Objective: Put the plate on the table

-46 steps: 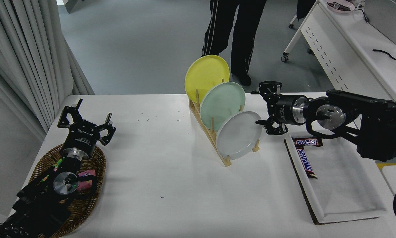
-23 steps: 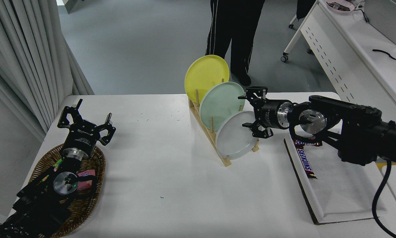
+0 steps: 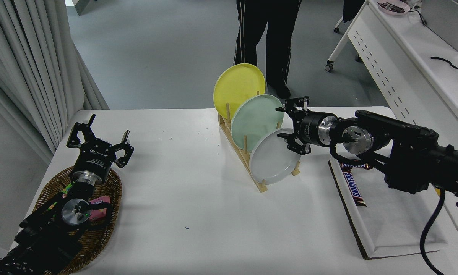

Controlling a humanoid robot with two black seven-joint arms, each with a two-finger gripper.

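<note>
The pale grey-white plate (image 3: pixel 272 160) stands on edge in the front slot of a wooden rack (image 3: pixel 239 151) on the white table (image 3: pixel 198 214). Behind it stand a mint-green plate (image 3: pixel 254 120) and a yellow plate (image 3: pixel 234 88). My right gripper (image 3: pixel 286 122) is open at the grey-white plate's upper right rim, one finger above the rim and one at its face, jaws apart around the edge. My left gripper (image 3: pixel 99 139) is parked open at the lower left over a wicker basket (image 3: pixel 110 198).
A white tray (image 3: pixel 401 214) with a Snickers bar (image 3: pixel 353 183) lies at the right, under my right arm. A person's legs (image 3: pixel 267 38) stand beyond the table's far edge. A white perforated desk (image 3: pixel 401 57) is at the upper right.
My right gripper has moved left from beside the rack to the grey-white plate's upper right rim, dropping slightly. The plates and left arm have not moved.
</note>
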